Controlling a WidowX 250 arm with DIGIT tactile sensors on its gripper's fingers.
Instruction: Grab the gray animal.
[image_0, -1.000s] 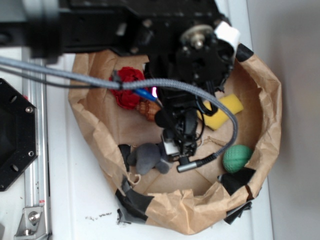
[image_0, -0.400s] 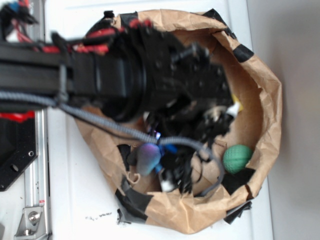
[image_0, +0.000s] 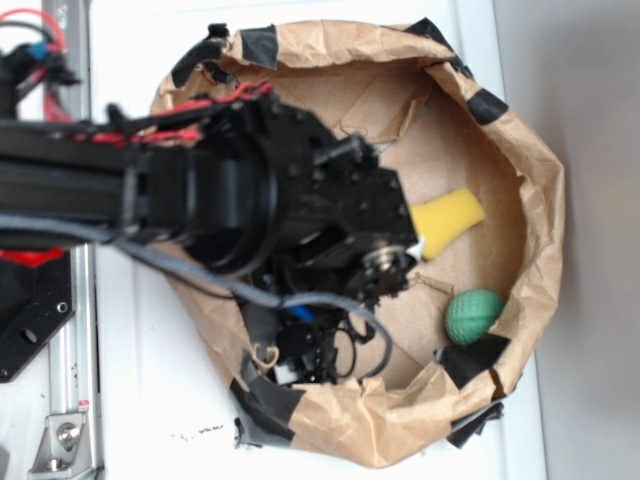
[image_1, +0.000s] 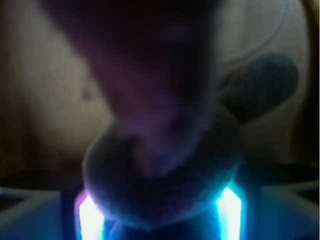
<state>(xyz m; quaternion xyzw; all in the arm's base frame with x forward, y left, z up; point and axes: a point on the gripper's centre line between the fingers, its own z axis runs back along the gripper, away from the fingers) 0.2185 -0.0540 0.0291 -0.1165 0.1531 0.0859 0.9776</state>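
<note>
From my exterior view, the paper bag (image_0: 530, 200) sits open on the table (image_0: 130, 400). The arm (image_0: 200, 190) reaches in from the left and covers the bag's left half. The gripper (image_0: 305, 360) hangs at the bag's lower left, near the wall. The sponge (image_0: 445, 220) lies right of the arm's wrist; the ball (image_0: 473, 316) lies below it, against the right wall. In the wrist view the gray animal (image_1: 165, 170) sits between the fingers (contact too blurred to call).
</note>
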